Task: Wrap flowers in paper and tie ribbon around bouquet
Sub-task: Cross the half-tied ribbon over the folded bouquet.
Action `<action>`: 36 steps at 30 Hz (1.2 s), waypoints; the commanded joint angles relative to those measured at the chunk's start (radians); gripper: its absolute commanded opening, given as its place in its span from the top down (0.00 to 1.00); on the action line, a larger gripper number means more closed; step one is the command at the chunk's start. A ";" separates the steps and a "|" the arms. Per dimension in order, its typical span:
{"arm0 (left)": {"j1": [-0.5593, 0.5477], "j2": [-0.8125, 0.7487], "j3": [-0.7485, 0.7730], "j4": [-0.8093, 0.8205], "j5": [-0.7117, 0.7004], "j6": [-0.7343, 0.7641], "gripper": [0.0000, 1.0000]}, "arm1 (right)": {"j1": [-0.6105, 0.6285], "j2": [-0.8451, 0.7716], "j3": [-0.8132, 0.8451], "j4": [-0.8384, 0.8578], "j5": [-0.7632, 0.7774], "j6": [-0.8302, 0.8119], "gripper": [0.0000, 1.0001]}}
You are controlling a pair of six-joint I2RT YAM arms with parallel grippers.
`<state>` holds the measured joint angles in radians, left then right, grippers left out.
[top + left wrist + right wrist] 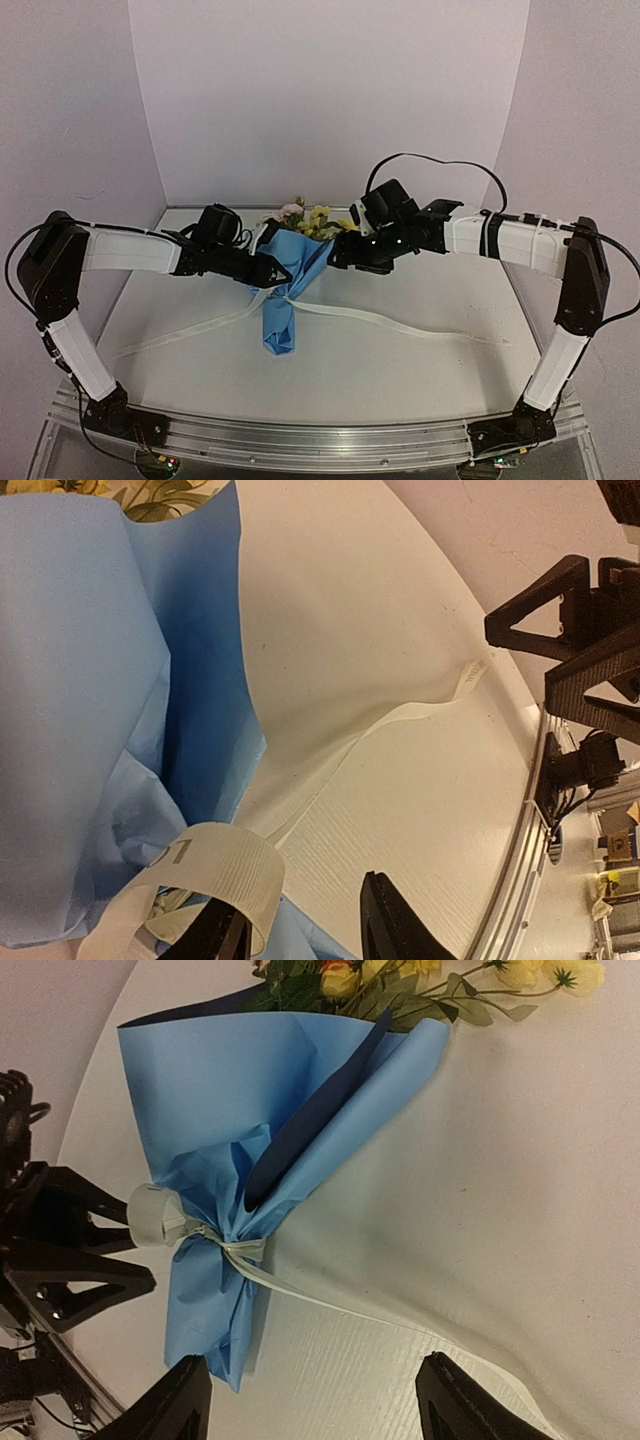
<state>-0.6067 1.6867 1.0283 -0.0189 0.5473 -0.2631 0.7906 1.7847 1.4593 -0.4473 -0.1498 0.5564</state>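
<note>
You have free room on the white table (430,390) in front of the cone-shaped bright blue paper bouquet (285,300); there only the long, flat cream-white ribbon (400,325) lies across, on both sides. The left gripper (270,270) and the right gripper (337,253) block the bouquet's two flanks. The pale back wall (330,100) stands near behind the blossoms.

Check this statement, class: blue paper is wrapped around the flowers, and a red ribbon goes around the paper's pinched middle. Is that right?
One detail is wrong: the ribbon is cream-white, not red. The right wrist view shows it going around the pinched middle of the blue paper, with the flowers showing at the wide end. The rest stands.
</note>
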 commanded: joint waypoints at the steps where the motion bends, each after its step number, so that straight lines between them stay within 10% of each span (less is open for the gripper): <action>1: -0.005 0.014 0.043 0.121 0.119 -0.059 0.61 | -0.015 -0.008 -0.001 0.032 -0.053 0.117 0.25; 9: -0.019 -0.004 0.075 0.152 0.066 -0.082 0.49 | -0.053 -0.057 -0.075 0.080 -0.070 0.150 0.24; 36: -0.047 0.055 0.236 0.061 0.069 -0.028 0.59 | -0.166 -0.159 -0.348 0.064 0.075 0.042 0.25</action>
<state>-0.6495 1.7293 1.2094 0.0516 0.6179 -0.3259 0.6329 1.6609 1.1956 -0.3450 -0.1687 0.6534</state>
